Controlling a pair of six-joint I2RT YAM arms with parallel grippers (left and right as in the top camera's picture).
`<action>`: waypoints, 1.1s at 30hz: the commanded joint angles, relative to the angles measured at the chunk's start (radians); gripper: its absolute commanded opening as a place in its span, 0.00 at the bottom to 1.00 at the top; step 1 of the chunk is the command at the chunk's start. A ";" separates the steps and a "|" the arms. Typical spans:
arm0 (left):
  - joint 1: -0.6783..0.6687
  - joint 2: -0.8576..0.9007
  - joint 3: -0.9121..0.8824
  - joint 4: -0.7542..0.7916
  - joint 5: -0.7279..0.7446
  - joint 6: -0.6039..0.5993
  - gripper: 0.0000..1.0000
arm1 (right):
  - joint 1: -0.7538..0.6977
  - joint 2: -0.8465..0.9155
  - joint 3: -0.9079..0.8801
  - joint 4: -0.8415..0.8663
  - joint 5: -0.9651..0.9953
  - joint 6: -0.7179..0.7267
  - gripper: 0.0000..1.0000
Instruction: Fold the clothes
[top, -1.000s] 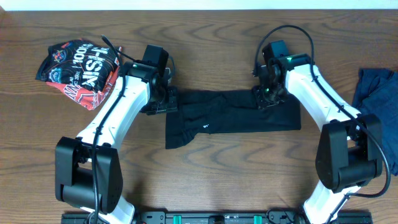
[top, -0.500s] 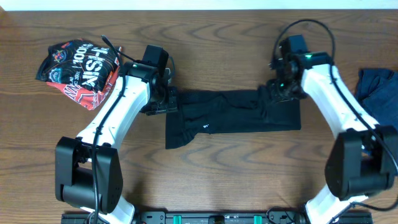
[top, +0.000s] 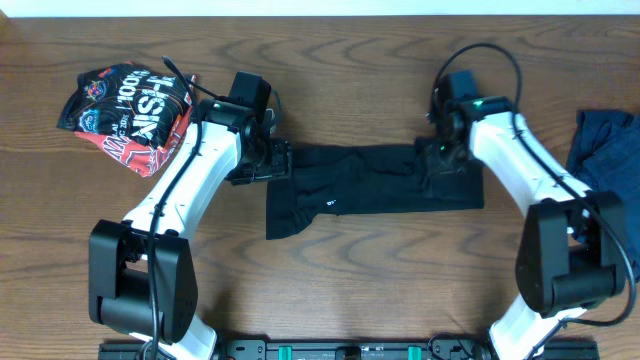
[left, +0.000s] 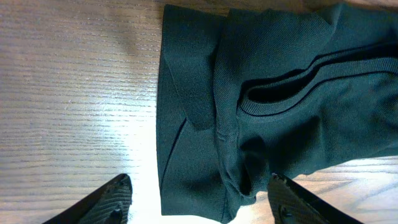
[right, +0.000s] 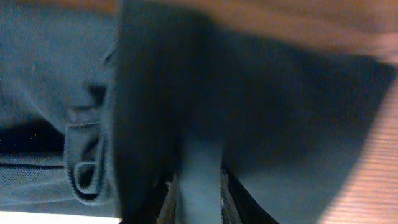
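A black shirt (top: 370, 190) lies folded into a long band across the middle of the table, with small white lettering (top: 330, 203) near its left part. My left gripper (top: 275, 160) hovers over the band's left end. In the left wrist view this gripper (left: 202, 202) is open wide, and the shirt's hem (left: 193, 124) lies loose between its fingers (left: 118, 199). My right gripper (top: 437, 165) sits on the right part of the shirt. In the right wrist view it (right: 202, 193) is slightly open and holds none of the black fabric (right: 292, 112).
A bunched red-black printed garment (top: 125, 110) lies at the back left, beside my left arm. A dark blue garment (top: 605, 150) lies at the right edge. Bare wooden table (top: 350, 290) stretches in front of the shirt.
My left gripper has opened wider over the shirt's left end. My right gripper swung right, then came back down-left onto the shirt, its jaws narrowing.
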 joint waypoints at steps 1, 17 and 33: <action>0.005 0.021 0.002 0.000 -0.013 -0.005 0.74 | 0.036 0.026 -0.034 0.025 -0.006 0.012 0.22; 0.005 0.212 0.002 0.079 0.044 0.048 0.80 | 0.036 0.027 -0.050 0.039 -0.006 0.016 0.22; 0.002 0.301 0.002 0.088 0.216 0.148 0.09 | 0.036 0.027 -0.050 0.042 -0.006 0.016 0.22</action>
